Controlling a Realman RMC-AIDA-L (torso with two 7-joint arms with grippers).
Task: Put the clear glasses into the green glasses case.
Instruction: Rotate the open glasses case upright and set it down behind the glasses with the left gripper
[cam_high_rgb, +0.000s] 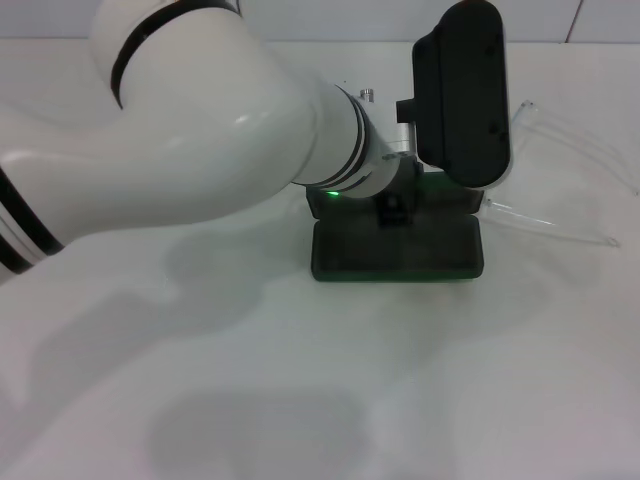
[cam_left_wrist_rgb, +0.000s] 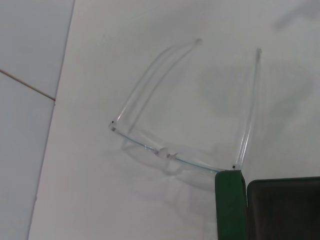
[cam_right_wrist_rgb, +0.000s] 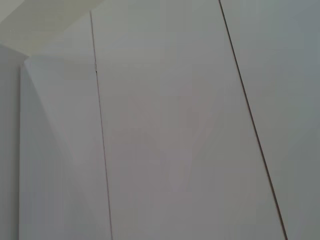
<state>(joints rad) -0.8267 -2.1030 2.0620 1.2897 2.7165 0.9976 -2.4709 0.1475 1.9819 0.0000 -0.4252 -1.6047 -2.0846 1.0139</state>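
The green glasses case (cam_high_rgb: 397, 248) lies open on the white table (cam_high_rgb: 300, 400), its dark tray facing up, and the clear glasses (cam_left_wrist_rgb: 190, 127) rest on the table just beside it, on its right, arms unfolded and spread away from the case. In the left wrist view 1 hinge of the glasses sits right at a corner of the case; whether they touch, I cannot tell. The left arm (cam_high_rgb: 200, 130) reaches across the table, its wrist and dark camera housing over the back of the case; whether its gripper is spread or closed cannot be told. The right gripper is out of sight, its wrist camera seeing only pale wall panels. The glasses are not yet picked up, so this looks like the step of opening the case. If the left gripper is holding the case, the next move likely calls for opening it to let go.
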